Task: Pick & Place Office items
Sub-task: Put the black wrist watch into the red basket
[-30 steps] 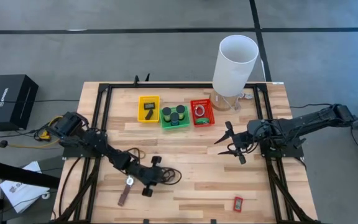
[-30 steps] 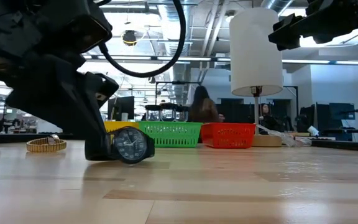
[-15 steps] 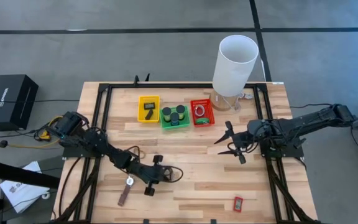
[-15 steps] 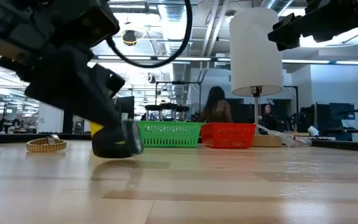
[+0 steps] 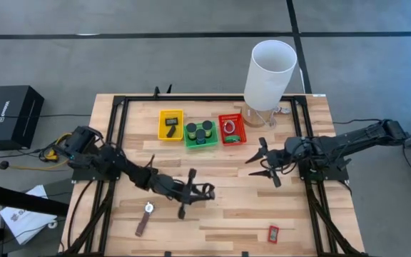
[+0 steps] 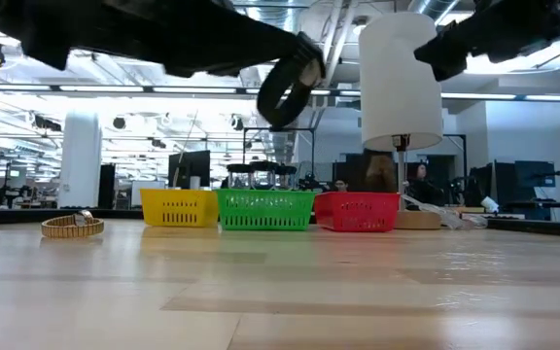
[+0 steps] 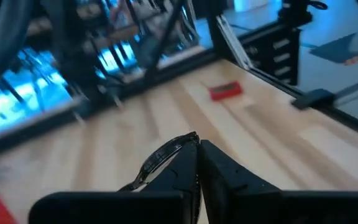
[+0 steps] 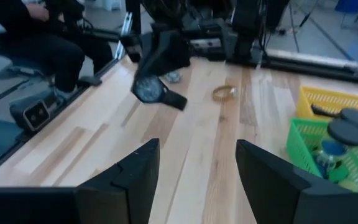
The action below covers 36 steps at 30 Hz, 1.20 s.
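My left gripper (image 5: 197, 190) is near the table's middle, shut on a black wristwatch (image 8: 149, 88). In the low view the watch (image 6: 282, 86) hangs high above the wood. A gold-cased watch (image 5: 148, 208) with a brown strap (image 5: 142, 227) lies flat near the front left. A red rectangle (image 5: 273, 233) lies at the front right. My right gripper (image 5: 259, 163) waits open above the table's right half, holding nothing. My left gripper pinches the black watch's strap (image 7: 164, 155) between its two shut fingers (image 7: 219, 167). The fingers come in nearly level, pointing toward the table's right. The watch is lifted clear, with its round face (image 8: 146, 90) and the strap's free end (image 8: 176, 100) drooping below the fingers.
Yellow (image 5: 170, 124), green (image 5: 200, 133) and red (image 5: 232, 129) trays stand in a row at the far side, each with items in it. A tall white cylinder (image 5: 270, 73) stands at the far right. Bare wood lies between the two grippers.
My left gripper has risen and swung toward the table's right, and its wrist has tipped from pointing down to nearly level and rolled. The black watch, which stood on the wood a second ago, first tilted and now hangs clear of the table.
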Available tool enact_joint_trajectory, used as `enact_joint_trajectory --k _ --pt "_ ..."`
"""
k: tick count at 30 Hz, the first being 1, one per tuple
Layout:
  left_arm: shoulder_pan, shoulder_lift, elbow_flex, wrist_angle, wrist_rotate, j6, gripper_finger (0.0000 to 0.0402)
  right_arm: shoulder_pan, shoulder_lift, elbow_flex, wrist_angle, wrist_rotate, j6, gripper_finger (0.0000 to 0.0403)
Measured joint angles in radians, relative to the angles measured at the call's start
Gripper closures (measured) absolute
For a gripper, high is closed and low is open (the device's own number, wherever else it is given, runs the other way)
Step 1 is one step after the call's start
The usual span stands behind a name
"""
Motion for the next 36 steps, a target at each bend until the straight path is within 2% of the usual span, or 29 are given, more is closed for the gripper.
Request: enact_joint_trajectory --k 7,12,15,17,30,36 --pt "0.096 -0.044 0.000 0.018 0.009 0.039 0.0396 0.000 0.099 0.002 0.177 0.000 -0.052 0.0201" --pt "0.145 -0.091 0.015 0.030 0.146 0.012 0.0396 0.000 0.230 0.001 0.309 0.000 -0.105 0.0201" --pt "0.149 -0.126 0.019 0.037 0.244 -0.001 0.0396 -0.001 0.303 0.013 0.404 0.000 -0.118 0.0201" --pt "0.140 -0.137 0.019 0.034 0.273 -0.002 0.0396 -0.005 0.342 0.033 0.433 0.000 -0.130 0.0201" --pt "0.118 -0.147 0.018 0.027 0.279 0.000 0.0396 0.010 0.659 0.239 0.437 -0.002 -0.080 0.0201" --pt "0.118 -0.147 0.018 0.025 0.275 0.000 0.0396 0.009 0.721 0.314 0.408 -0.002 -0.076 0.0201"
